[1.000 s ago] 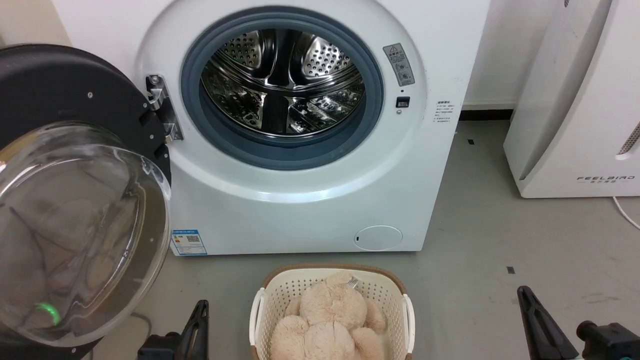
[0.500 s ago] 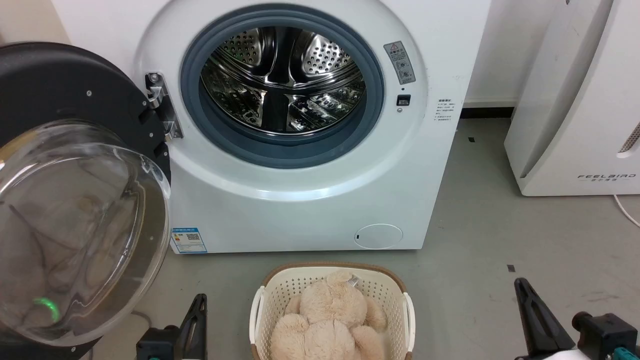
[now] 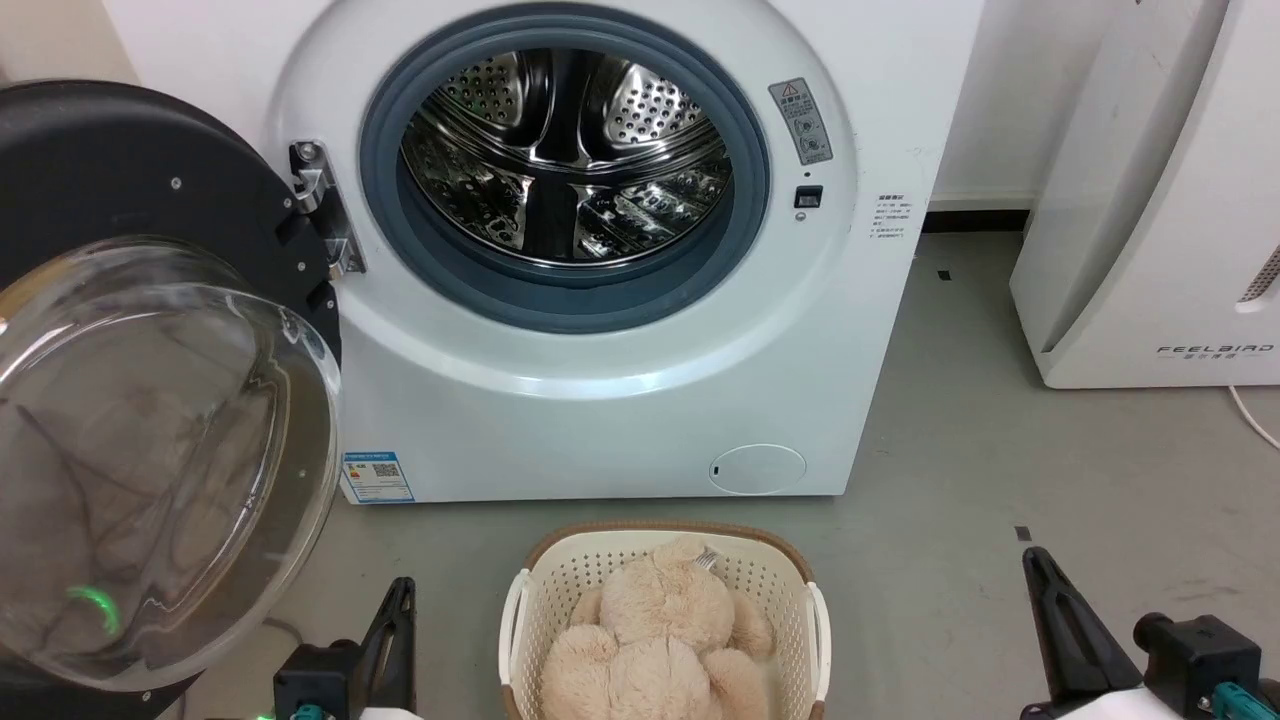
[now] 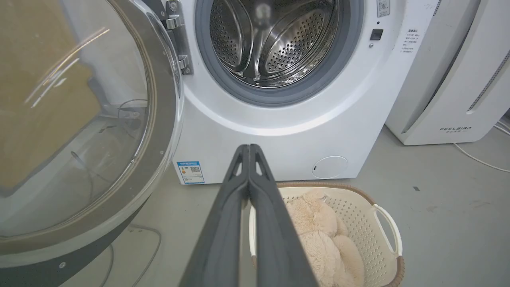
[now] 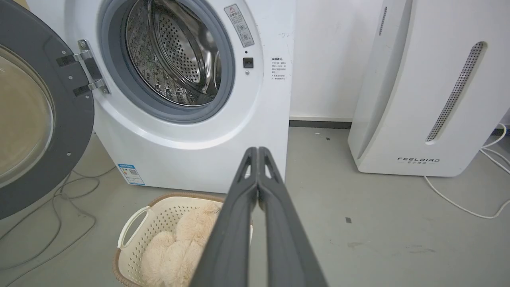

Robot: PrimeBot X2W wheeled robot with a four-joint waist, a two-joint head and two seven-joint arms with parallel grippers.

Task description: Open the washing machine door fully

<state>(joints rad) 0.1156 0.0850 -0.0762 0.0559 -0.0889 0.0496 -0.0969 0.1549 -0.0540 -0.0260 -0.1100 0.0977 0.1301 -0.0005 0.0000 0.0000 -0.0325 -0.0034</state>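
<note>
Round glossy black washing machine door (image 3: 170,380) stands wide, 9 o'clock of white washing machine (image 3: 600,400). Together, empty: left claw (image 3: 403,588), right claw (image 3: 1031,558). Opening looks complete; next, retreat.

Laundry corner, home-like or test room: white front-load washer (image 3: 620,300), laundry basket (image 3: 665,600) on grey concrete floor (image 3: 1000,450), white wall, standing white appliance (image 3: 1150,200), loose cables (image 5: 470,199).

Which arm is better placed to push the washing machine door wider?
Left, probably. The washing machine door hangs on its hinge at the robot's left, and the shut left gripper sits beside its lower rim. The right gripper is beyond the basket, far from it.
</note>
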